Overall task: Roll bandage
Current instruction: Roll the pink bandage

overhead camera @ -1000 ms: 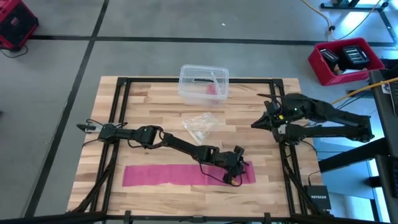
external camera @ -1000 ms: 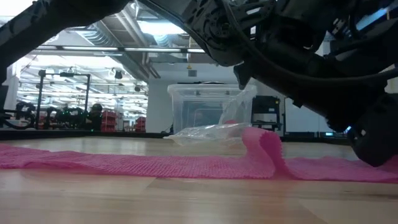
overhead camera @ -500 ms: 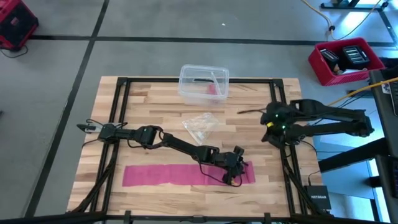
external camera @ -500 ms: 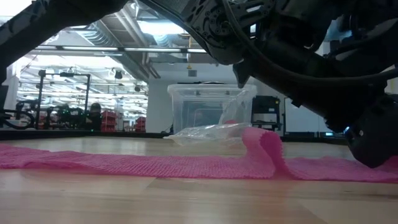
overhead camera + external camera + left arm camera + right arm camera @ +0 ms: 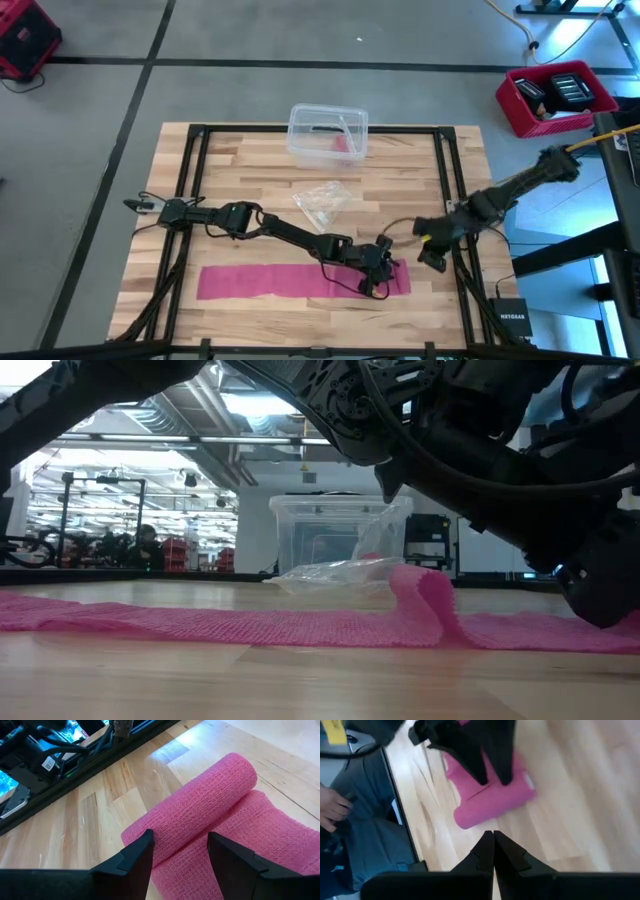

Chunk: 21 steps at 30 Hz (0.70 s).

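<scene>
Just ahead of the left gripper's point(image 5: 179, 854) parted fingers point(image 5: 135, 857) lies the rolled end of the bandage point(image 5: 200, 800): the jaws stand part open, both on the strip side of the small pink roll, and I cannot tell whether they touch it or only hover by it. Outward from those fingers, the rest of the strip runs flat along the near edge of the table point(image 5: 250, 170), away toward the left arm's base. Beyond the roll's far side hangs the right gripper point(image 5: 432, 260), fingers pinched together on nothing, just beside the end of the roll.

Rolling looks barely begun: only a short turn is wound, and most of the band is unrolled. The next move probably calls for turning the roll over onto the flat strip while keeping its edges aligned.

Counted: one bandage, one clear wrapper point(image 5: 322, 201) and one clear box point(image 5: 327, 134) well beyond the fingers, two arms.
</scene>
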Motion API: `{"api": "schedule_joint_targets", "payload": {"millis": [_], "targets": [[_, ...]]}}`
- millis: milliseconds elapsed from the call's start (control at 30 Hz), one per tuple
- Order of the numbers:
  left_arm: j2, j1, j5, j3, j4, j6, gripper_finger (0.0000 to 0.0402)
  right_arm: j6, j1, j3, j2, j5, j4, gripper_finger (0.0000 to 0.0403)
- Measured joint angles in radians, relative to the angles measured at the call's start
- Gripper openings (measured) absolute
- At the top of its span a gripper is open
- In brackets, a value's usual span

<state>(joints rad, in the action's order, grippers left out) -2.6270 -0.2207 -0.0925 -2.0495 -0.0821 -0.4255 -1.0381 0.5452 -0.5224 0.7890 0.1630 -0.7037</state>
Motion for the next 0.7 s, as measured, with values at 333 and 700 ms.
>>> {"api": "schedule_joint_targets", "payload": {"millis": [333,700], "targets": [[0.0,0.001,-0.001,0.002,-0.051,0.021,0.0177,-0.115,0.26,0.114,0.228,-0.223,0.244,0.001],[0.049,-0.002,-0.016,0.003,0.06,0.239,0.0177,-0.05,0.293,0.122,0.47,-0.355,0.458,0.001]]}}
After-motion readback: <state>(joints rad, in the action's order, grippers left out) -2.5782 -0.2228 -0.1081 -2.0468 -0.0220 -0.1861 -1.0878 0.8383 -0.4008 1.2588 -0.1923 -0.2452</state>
